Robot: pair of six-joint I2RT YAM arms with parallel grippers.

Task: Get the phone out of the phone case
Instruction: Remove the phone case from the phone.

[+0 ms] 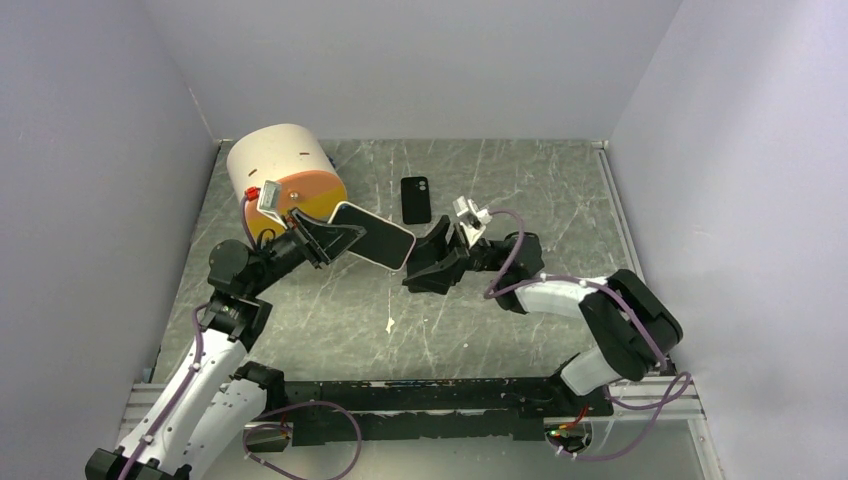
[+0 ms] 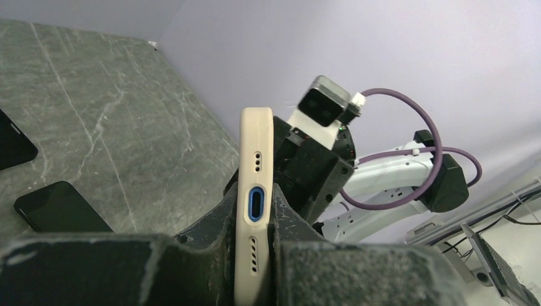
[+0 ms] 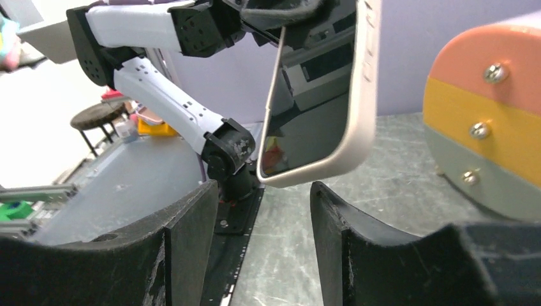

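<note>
A phone in a cream case (image 1: 375,235) is held in the air by my left gripper (image 1: 335,235), which is shut on its charging-port end. In the left wrist view the case (image 2: 255,146) stands on edge between the two pads, and the gripper (image 2: 255,213) clamps it at the blue-ringed port. My right gripper (image 1: 420,262) is open and empty, just off the phone's free end. In the right wrist view the phone's dark screen and cream case corner (image 3: 319,115) hang just above the gap between the spread fingers of the right gripper (image 3: 265,210), not touching them.
A black phone (image 1: 415,200) lies flat on the marble table behind the grippers. Dark flat shapes (image 2: 60,207) show on the table in the left wrist view. A big cream cylinder with an orange and yellow end (image 1: 285,175) stands at the back left, close to the left wrist.
</note>
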